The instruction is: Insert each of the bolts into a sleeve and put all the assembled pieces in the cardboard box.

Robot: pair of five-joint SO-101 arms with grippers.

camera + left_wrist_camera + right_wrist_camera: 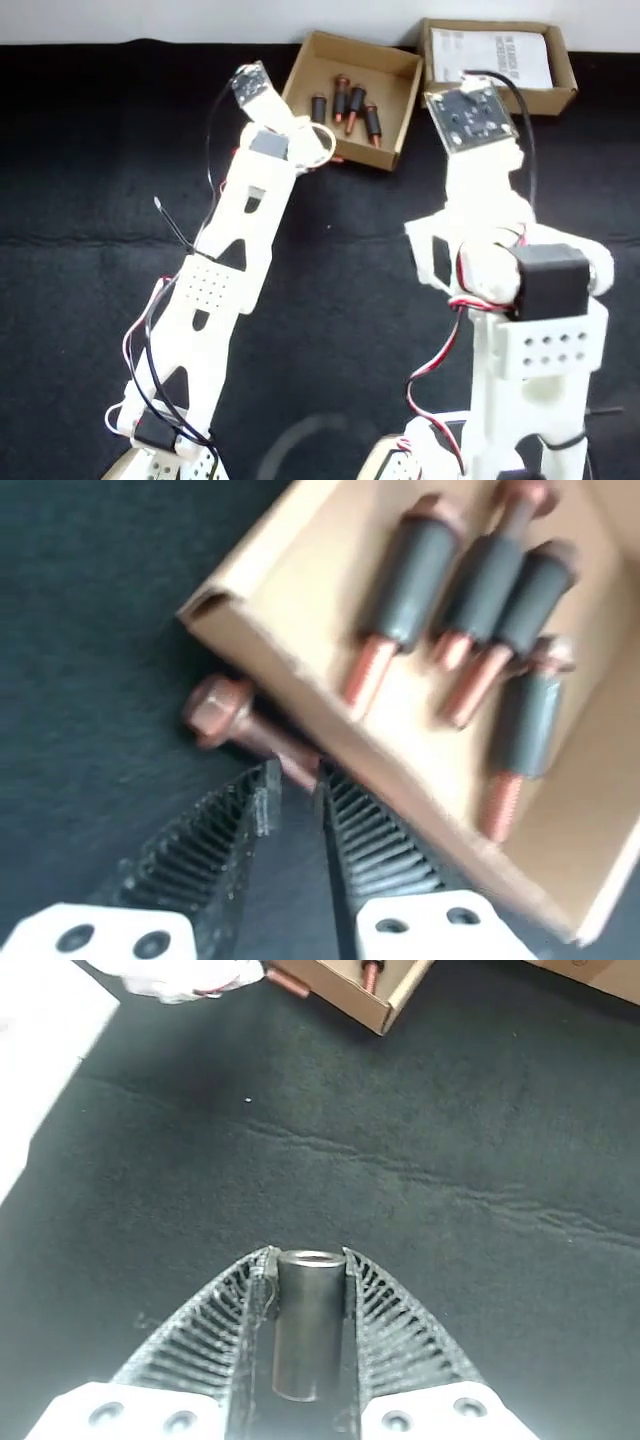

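Left claw [297, 785] tips part open at bare copper bolt [222, 712] just outside cardboard box [300, 600]. Right claw [308, 1257] grasping dark sleeve [305, 1350] above table [450, 1160].

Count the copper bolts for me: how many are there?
5. Four sleeved bolts lie inside the cardboard box; one bare bolt lies just outside its wall, at the left gripper. More may be hidden.

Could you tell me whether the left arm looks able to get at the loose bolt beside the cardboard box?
Probably yes: the left gripper sits right at the shank end of the bolt, nothing between them, though the cardboard box wall alongside may crowd it.
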